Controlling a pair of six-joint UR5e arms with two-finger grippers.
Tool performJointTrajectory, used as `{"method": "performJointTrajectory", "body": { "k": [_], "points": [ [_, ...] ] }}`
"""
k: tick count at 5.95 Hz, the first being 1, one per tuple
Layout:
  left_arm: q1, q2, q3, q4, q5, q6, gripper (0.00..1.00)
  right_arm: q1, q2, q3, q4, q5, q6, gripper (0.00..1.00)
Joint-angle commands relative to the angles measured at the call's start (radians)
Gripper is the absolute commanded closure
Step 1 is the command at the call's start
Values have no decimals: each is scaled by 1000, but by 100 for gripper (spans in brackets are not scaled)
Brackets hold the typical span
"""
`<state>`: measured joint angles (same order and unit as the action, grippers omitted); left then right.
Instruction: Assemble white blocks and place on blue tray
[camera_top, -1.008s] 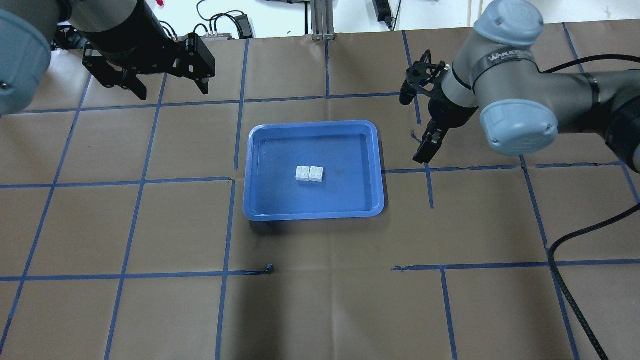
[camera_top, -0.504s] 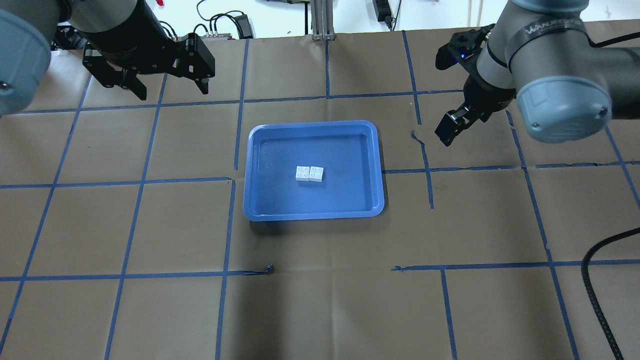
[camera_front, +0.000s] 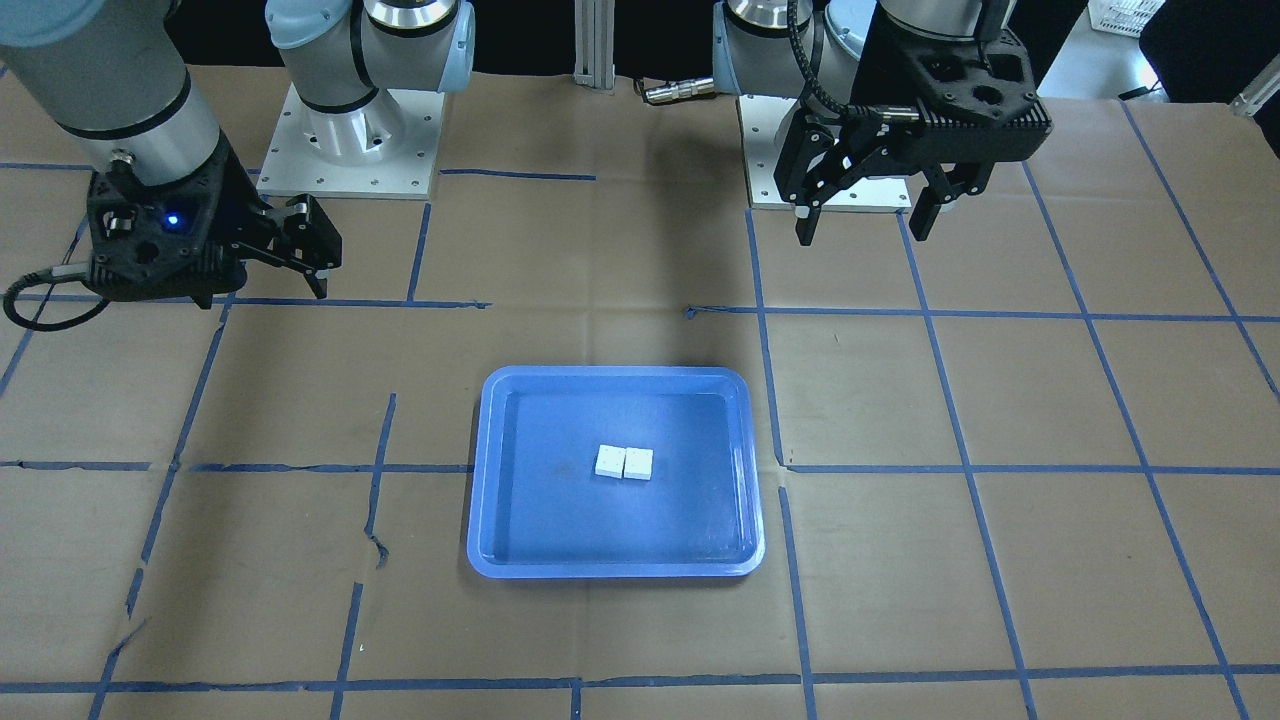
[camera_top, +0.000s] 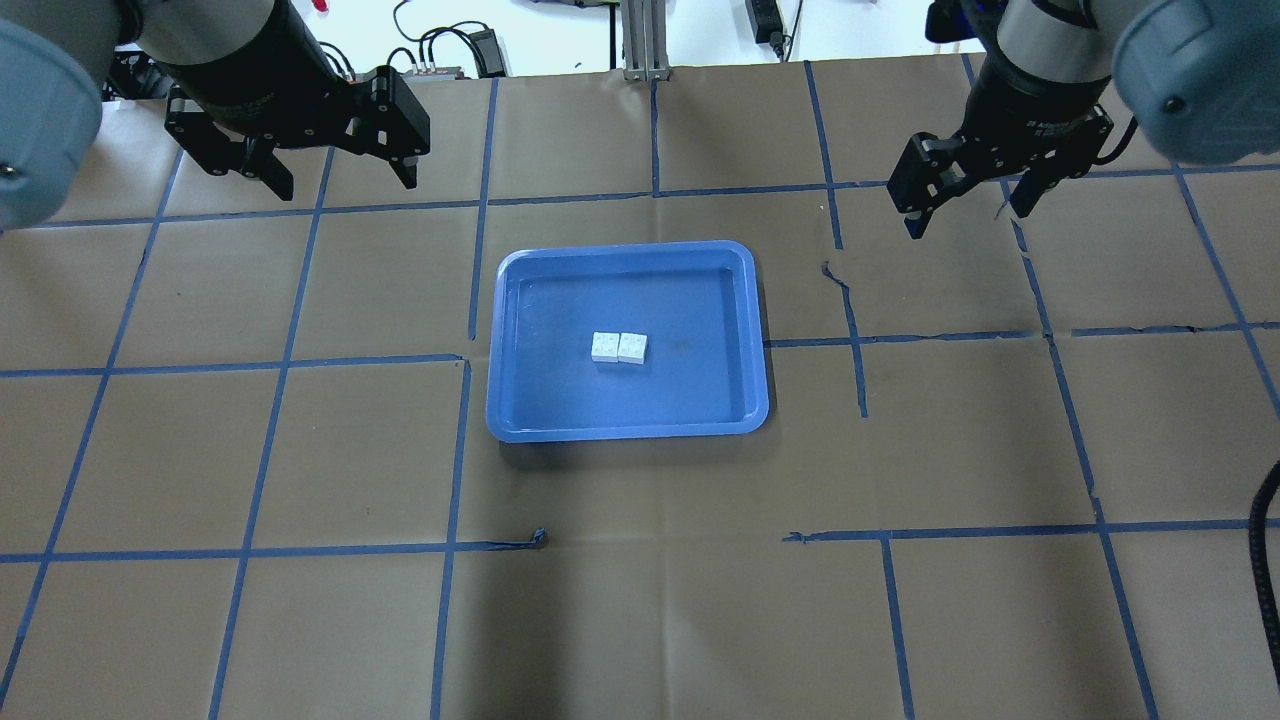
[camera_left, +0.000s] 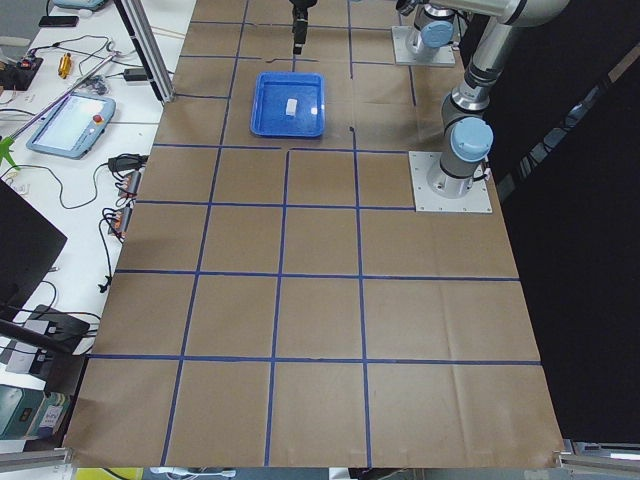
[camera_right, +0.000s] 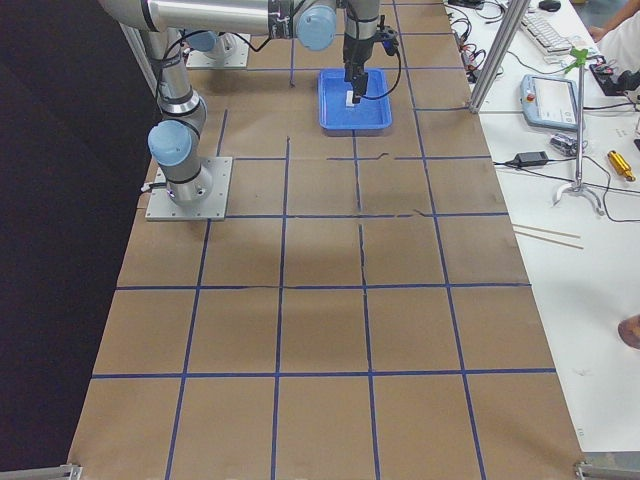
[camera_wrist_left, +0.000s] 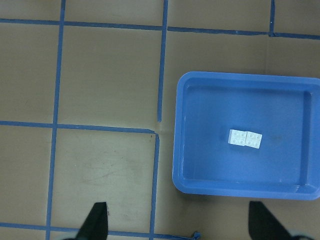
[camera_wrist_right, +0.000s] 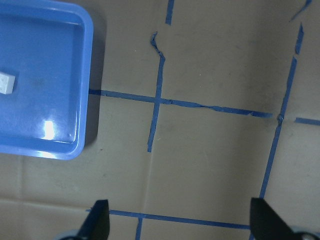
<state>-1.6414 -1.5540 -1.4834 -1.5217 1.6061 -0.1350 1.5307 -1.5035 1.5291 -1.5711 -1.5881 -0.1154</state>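
- Jaws of the left gripper (camera_top: 345, 180) are spread wide and pinch nothing; jaws of the right gripper (camera_top: 967, 218) are likewise spread and empty.
- White blocks (camera_top: 619, 347): two studded squares touching side by side as one short oblong, lying flat near the middle of the blue tray (camera_top: 627, 245), which rests on the tabletop (camera_top: 650, 600).
- Long axis of the oblong: across the tabletop from the robot's left to its right, parallel to the tray's longer sides.
- Bearing from the jaws: the tray lies between the two grippers and on the side away from the robot's bases; both grippers hang above bare tabletop, well apart from the tray rim.
- Nearer arm: the left gripper appears slightly closer to the blocks in the overhead view, though the margin is small.
- Judgement: with the pair already on the tray, no further grasp seems required.
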Motion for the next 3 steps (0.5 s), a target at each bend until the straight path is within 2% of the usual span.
{"method": "performJointTrajectory", "body": {
  "k": [1, 3],
  "points": [
    [0, 0, 0, 0, 0, 0, 1, 8, -4, -32, 23, 11, 170, 0],
    [0, 0, 0, 0, 0, 0, 1, 17, 0, -61, 26, 52, 171, 0]
  ]
}}
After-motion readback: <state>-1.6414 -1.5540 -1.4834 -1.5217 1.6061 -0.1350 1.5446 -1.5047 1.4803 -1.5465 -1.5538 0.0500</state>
